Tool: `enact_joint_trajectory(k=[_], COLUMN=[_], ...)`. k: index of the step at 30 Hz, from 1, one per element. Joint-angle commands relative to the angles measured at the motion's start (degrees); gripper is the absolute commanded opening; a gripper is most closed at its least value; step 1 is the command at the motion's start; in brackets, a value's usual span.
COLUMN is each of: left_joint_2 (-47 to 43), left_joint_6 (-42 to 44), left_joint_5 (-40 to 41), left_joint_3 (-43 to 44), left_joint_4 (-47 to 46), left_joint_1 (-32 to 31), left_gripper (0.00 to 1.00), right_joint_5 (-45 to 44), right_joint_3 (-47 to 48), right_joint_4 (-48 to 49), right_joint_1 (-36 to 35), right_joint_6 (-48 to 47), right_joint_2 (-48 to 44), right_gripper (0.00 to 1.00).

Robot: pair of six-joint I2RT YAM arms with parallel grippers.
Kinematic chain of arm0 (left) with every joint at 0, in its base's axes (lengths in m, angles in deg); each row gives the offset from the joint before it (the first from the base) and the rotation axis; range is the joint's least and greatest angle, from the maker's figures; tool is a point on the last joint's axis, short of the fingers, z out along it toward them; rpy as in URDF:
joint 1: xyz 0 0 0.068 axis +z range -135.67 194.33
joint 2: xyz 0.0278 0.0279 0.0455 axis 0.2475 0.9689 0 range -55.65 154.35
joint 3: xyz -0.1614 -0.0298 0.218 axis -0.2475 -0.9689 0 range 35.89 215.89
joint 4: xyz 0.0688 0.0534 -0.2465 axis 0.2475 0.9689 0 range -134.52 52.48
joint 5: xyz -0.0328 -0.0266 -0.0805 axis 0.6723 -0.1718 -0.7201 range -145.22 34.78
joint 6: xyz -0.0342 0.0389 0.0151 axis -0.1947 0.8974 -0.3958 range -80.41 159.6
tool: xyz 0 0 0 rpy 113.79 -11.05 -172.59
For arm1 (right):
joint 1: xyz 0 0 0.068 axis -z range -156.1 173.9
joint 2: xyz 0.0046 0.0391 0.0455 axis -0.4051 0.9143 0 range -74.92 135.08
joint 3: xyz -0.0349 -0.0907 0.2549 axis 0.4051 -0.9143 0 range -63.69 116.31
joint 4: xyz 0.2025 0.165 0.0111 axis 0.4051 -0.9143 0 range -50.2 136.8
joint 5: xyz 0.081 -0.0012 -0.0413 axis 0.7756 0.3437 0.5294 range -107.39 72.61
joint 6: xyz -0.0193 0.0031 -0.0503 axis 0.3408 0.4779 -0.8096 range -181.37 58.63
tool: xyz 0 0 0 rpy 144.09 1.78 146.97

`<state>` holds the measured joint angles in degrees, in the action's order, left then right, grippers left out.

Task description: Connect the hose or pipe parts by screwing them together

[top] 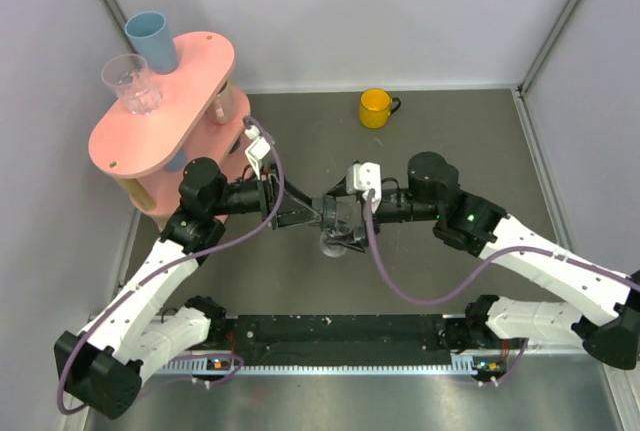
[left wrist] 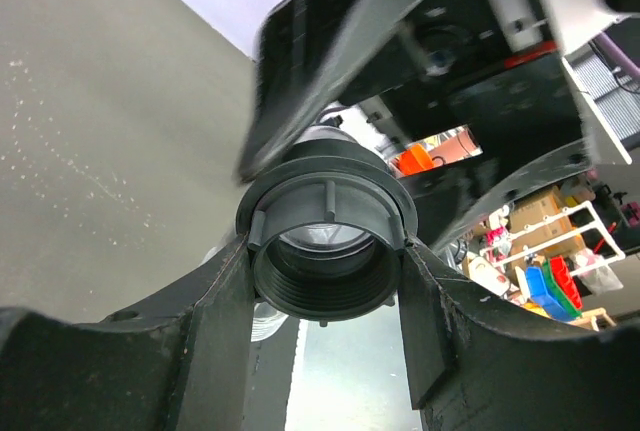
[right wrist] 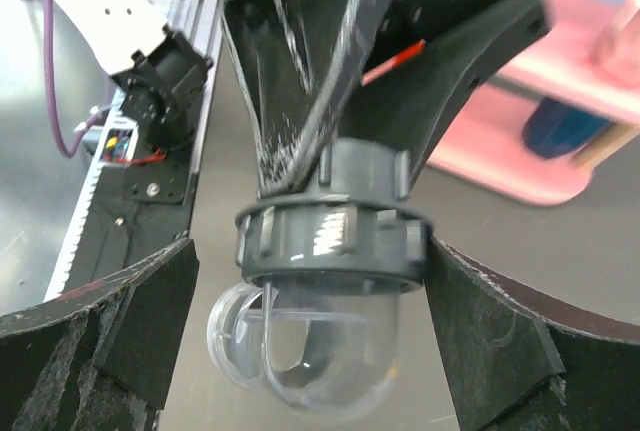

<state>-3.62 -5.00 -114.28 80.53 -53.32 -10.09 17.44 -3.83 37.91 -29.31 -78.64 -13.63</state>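
The hose or pipe parts hang together above the table centre: a dark grey threaded fitting (left wrist: 325, 251) and a grey ring nut (right wrist: 335, 241) with a clear elbow piece (right wrist: 320, 351) (top: 335, 243) below it. My left gripper (left wrist: 327, 256) (top: 320, 213) is shut on the fitting's collar, one finger on each side. From the opposite side my right gripper (right wrist: 305, 261) (top: 347, 221) straddles the ring nut and stands open. Its left finger (right wrist: 150, 321) is clearly apart from the nut, and its right finger (right wrist: 480, 321) lies close against it.
A yellow mug (top: 377, 107) stands at the back of the table. A pink shelf unit (top: 190, 91) at the back left carries a blue cup (top: 152, 39) and a clear cup (top: 132, 83). A black rail (top: 330, 336) runs along the near edge.
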Motion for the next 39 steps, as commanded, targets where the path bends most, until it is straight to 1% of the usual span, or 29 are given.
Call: enact_joint_trajectory(k=[1,3,5,8,12,18,21,24,26,29,30,33,39], left_joint_2=[-0.79,-0.70,-0.79,-0.88,-1.14,-1.41,-1.14,-1.14,-1.32,-1.23,-1.14,-0.70,-0.70], left_joint_6=[-1.02,-0.93,-0.84,-0.58,0.56,1.62,1.62,1.27,1.27,1.36,1.36,1.01,0.48], left_joint_5=[2.11,2.29,2.64,2.64,3.08,3.35,3.52,3.52,3.87,3.87,3.70,3.96,3.79], left_joint_3=[1.68,1.41,1.24,0.97,1.32,1.06,0.88,0.71,0.62,0.53,0.62,0.62,1.15], left_joint_4=[-11.50,-11.59,-11.59,-11.25,-9.23,-8.17,-8.08,-8.17,-8.17,-8.08,-8.08,-8.25,-8.52], left_joint_1=[-0.27,-0.27,-0.27,-0.27,-0.27,-0.18,-0.18,-0.18,-0.18,-0.18,-0.18,-0.18,-0.18], left_gripper=[0.00,0.00,0.00,0.00,0.00,0.00,0.00,0.00,0.00,0.00,0.00,0.00,0.00], right_joint_5=[5.33,6.91,6.48,3.59,-2.11,-10.20,-12.41,-13.20,-12.95,-9.27,-6.64,-2.94,-1.26], right_joint_3=[-2.64,-2.73,-2.81,-3.08,-3.52,-2.82,-0.71,1.57,3.42,7.81,8.43,10.10,11.07], right_joint_4=[-5.71,-4.92,-4.74,-4.74,-5.09,-9.47,-12.37,-12.65,-13.26,-13.18,-13.09,-11.95,-10.80], right_joint_1=[-1.19,-1.19,-1.19,-1.19,-1.11,-1.02,-1.02,-1.11,-1.02,-1.11,-1.11,-1.28,-1.37], right_joint_6=[3.65,4.53,5.32,5.85,6.12,3.84,1.73,0.23,-0.30,-0.91,-0.83,-0.91,-1.62], right_joint_2=[2.68,3.56,3.83,2.95,-1.43,-6.98,-8.38,-9.35,-8.83,-7.43,-7.07,-5.23,-2.68], right_gripper=[0.90,0.89,0.89,0.88,0.89,0.91,0.92,0.93,0.93,0.93,0.93,0.92,0.92])
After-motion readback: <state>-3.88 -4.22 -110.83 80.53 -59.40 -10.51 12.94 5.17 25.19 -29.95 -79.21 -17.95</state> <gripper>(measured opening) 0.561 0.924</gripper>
